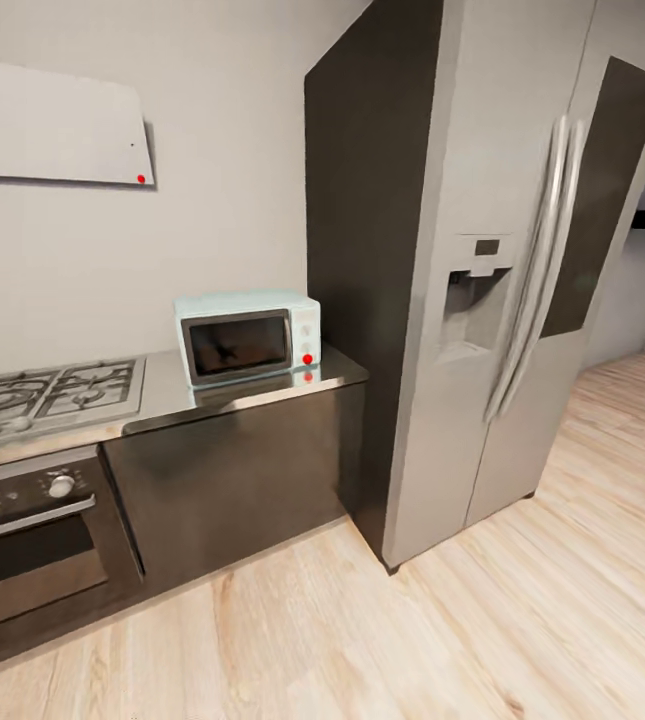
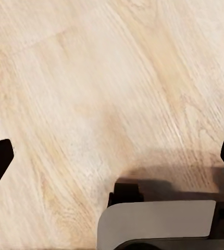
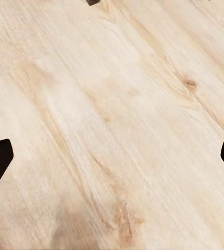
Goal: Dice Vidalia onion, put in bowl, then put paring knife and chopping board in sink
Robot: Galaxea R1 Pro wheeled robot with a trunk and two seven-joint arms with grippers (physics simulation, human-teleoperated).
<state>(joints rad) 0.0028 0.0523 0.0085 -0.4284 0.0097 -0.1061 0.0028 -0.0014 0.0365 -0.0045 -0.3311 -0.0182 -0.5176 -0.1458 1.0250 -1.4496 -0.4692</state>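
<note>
Head view: a pale microwave [image 1: 249, 337] stands on the glossy grey bench [image 1: 337, 368] between a gas hob [image 1: 47, 395] and a tall grey refrigerator [image 1: 482, 270]; an oven [image 1: 32, 530] sits below the hob. Left wrist view: left tool [image 2: 112, 159], fingers spread wide and empty, over the light wooden floor [image 2: 91, 94]. Right wrist view: right tool [image 3: 112, 156], equally wide and empty, over the same floor

Pale grained wood floor [image 1: 522, 620], pale-blue microwave [image 1: 249, 338] with red knob, grey fridge [image 1: 502, 280], glossy grey countertop [image 1: 252, 392].
</note>
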